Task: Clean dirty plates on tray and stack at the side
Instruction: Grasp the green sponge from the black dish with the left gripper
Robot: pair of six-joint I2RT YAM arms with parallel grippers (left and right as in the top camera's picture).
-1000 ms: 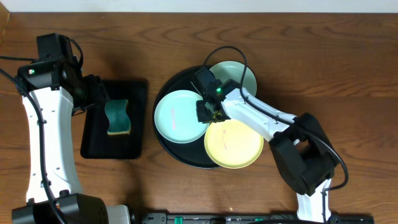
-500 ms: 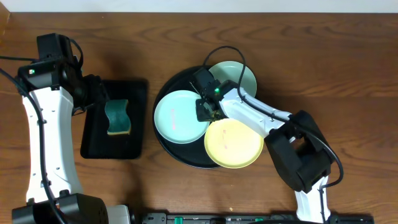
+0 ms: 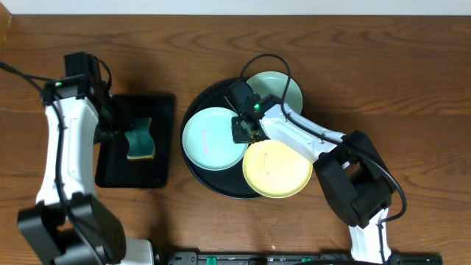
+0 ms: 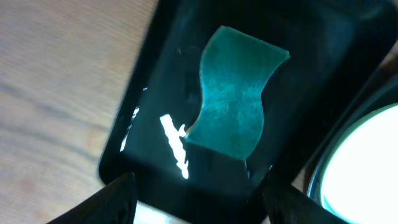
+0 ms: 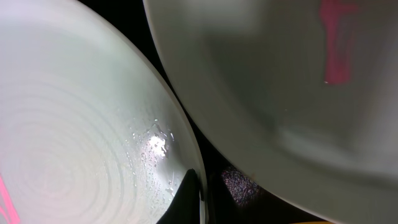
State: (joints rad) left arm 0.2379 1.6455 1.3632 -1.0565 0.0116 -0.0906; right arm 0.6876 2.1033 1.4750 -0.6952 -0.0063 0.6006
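The bench (image 3: 397, 81) is carrying the tray (image 3: 208, 99) at centre frame, with a smaller black rectangular tray (image 3: 158, 158) lying to its left. Sitting on the round one are an aqua plate (image 3: 213, 138) at left, a mint plate (image 3: 278, 88) at top, and a yellow plate (image 3: 277, 171) overhanging the lower right rim. A teal sponge (image 3: 138, 138) is resting in the rectangular tray. The left hand (image 4: 199, 198) is hovering above it, fingers spread. The right hand (image 3: 246, 131) is sitting low between all three; I cannot tell whether it is pinching anything.
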